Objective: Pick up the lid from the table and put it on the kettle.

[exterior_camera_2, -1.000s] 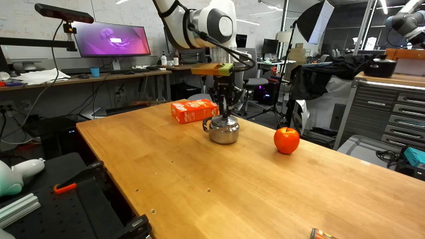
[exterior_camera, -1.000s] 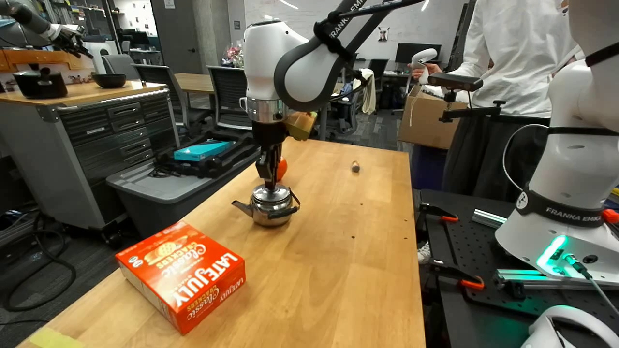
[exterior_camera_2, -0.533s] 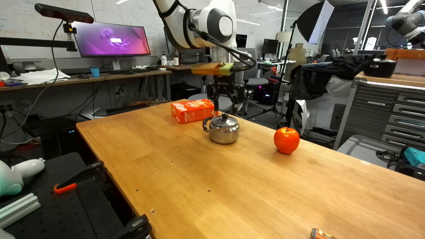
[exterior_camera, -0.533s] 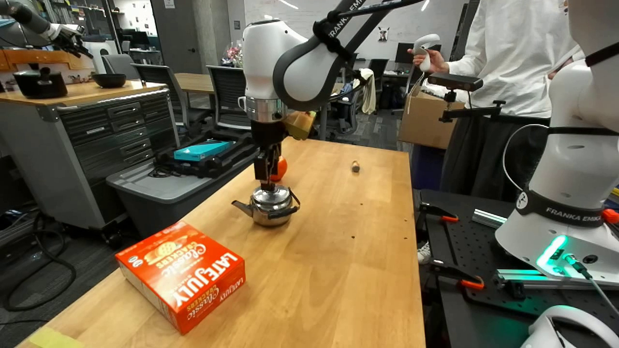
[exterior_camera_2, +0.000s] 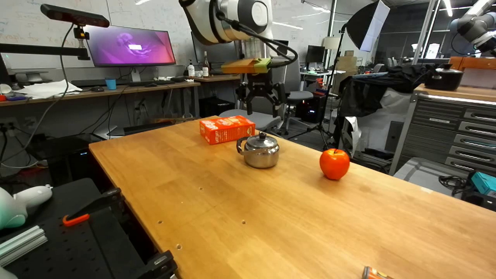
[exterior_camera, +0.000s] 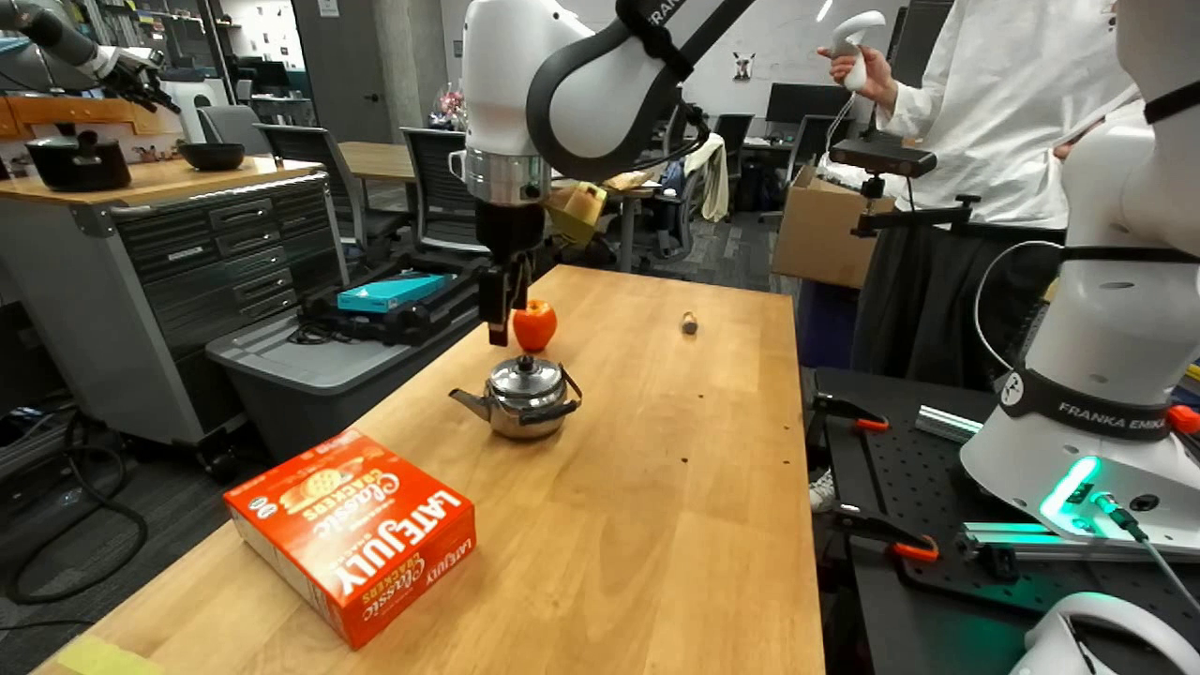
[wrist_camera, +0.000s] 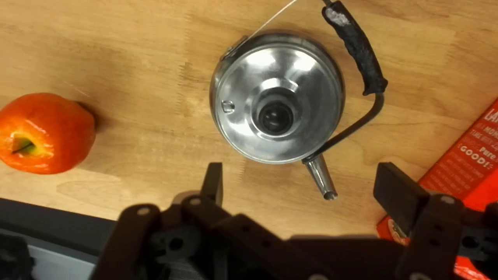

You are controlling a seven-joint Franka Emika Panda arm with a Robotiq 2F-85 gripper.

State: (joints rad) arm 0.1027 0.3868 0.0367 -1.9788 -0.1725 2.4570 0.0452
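My gripper (exterior_camera_2: 262, 112) hangs, fingers (wrist_camera: 398, 194) spread, air between it and the lid (wrist_camera: 277, 112) seated on the kettle (exterior_camera_2: 261, 158); an apple (exterior_camera_2: 334, 164) stands near the table (exterior_camera_2: 279, 205) edge; my wrist view crops the cracker box (wrist_camera: 455, 175).

table (exterior_camera: 637, 553): i saw wood dotted with small holes (exterior_camera_2: 243, 222).
cracker box (exterior_camera: 352, 527): lay flat.
apple (wrist_camera: 46, 132): sat stem up.
kettle (exterior_camera_2: 261, 158): stood upright between box and apple, apart from both.
small cylinder (exterior_camera: 689, 323): lay well apart from the kettle.
yellow strip (exterior_camera: 105, 656): i made it out near an edge.
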